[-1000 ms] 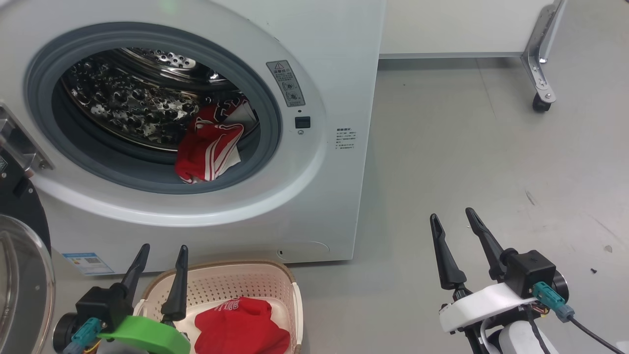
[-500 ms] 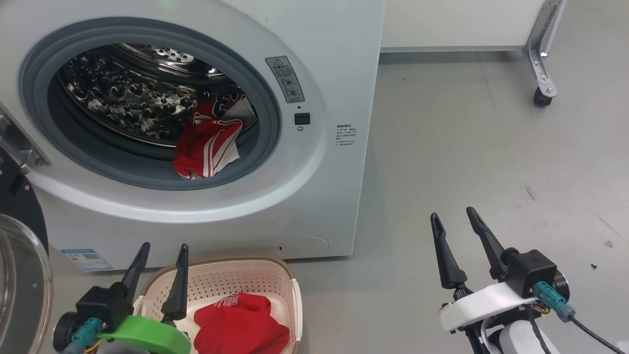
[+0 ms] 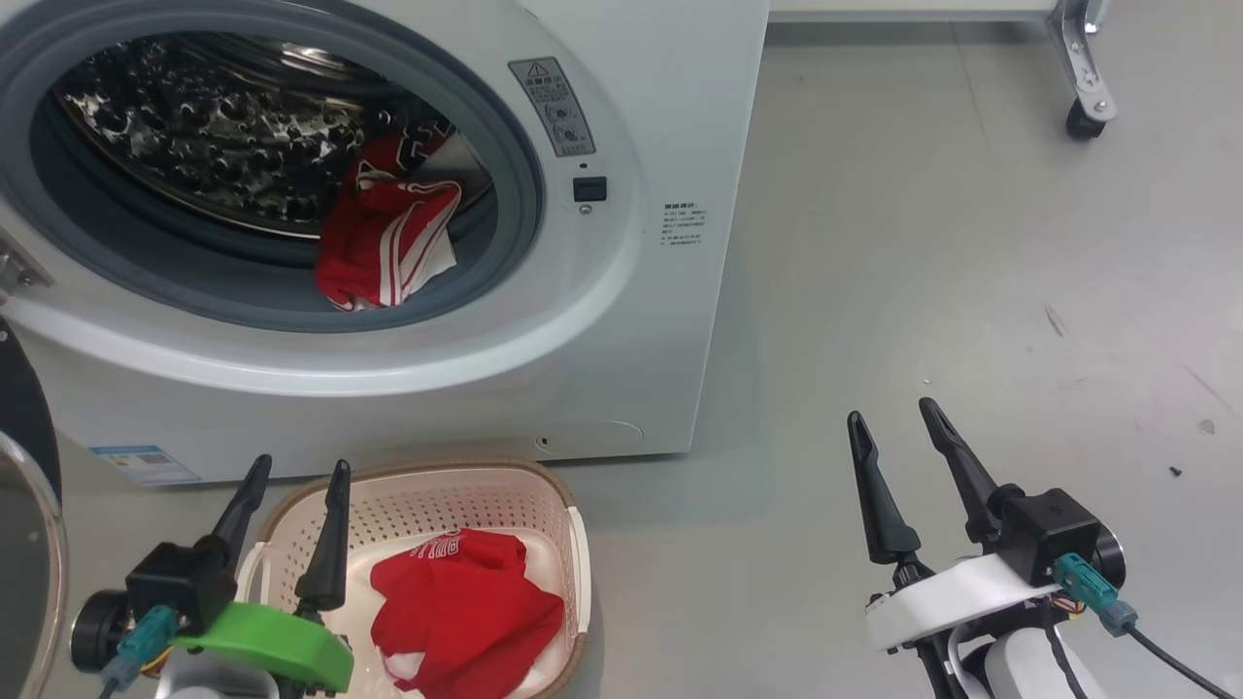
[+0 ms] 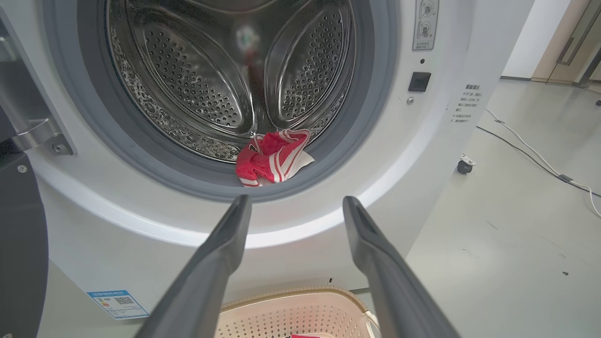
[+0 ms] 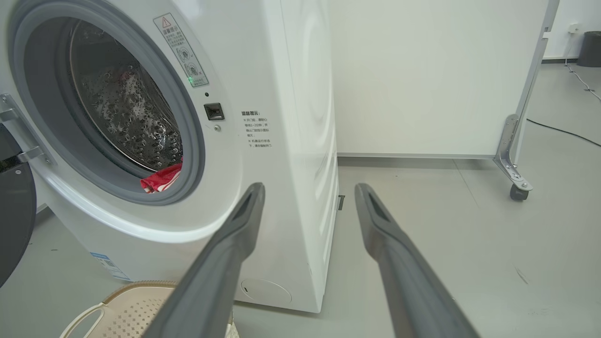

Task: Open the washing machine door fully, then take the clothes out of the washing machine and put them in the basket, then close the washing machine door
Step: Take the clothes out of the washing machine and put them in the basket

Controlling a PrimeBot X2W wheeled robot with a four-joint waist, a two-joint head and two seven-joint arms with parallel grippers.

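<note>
In the head view I see my left gripper [image 3: 299,468] and right gripper [image 3: 891,416] both spread wide, holding nothing, the left just beside the basket [image 3: 456,473], where one red garment [image 3: 466,607] lies. The left wrist view looks into the washing machine [image 4: 422,155], with red striped clothes [image 4: 272,157] at the drum's front lip. The right wrist view shows the machine's side and the open door [image 5: 14,211].

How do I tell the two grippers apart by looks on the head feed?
Left gripper: two long tapered black fingers, black block, bright green wrist shell, teal plug. Right gripper: same fingers, white wrist shell, teal plug trailing a black cable.
</note>
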